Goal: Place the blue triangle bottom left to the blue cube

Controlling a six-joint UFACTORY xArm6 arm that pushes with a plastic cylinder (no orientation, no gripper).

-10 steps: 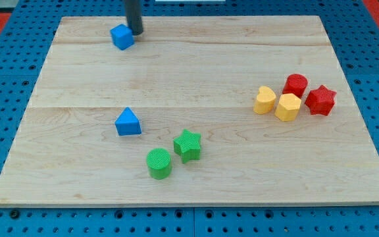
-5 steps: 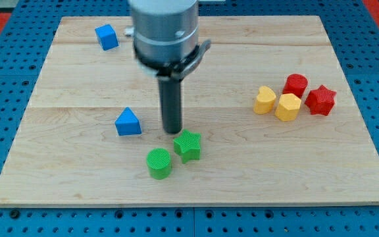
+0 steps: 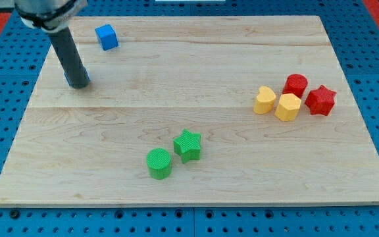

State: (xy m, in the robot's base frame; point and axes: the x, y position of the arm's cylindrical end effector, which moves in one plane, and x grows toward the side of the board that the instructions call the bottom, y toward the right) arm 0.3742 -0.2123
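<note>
The blue cube [image 3: 106, 37] sits near the view's top left of the wooden board [image 3: 196, 66]. My tip [image 3: 79, 85] rests on the board below and to the left of the cube. The blue triangle [image 3: 87, 78] is almost fully hidden behind the rod; only thin blue slivers show at the rod's lower edges. It lies against my tip, below-left of the cube and apart from it.
A green cylinder [image 3: 158, 162] and a green star [image 3: 187, 145] sit at the bottom centre. At the right are two yellow blocks [image 3: 264, 100] [image 3: 287, 106], a red block [image 3: 296, 85] and a red star [image 3: 320, 99], clustered together.
My tip has swept from beside the green star up and left across the board. The blue triangle moved with it from the lower middle to below-left of the blue cube.
</note>
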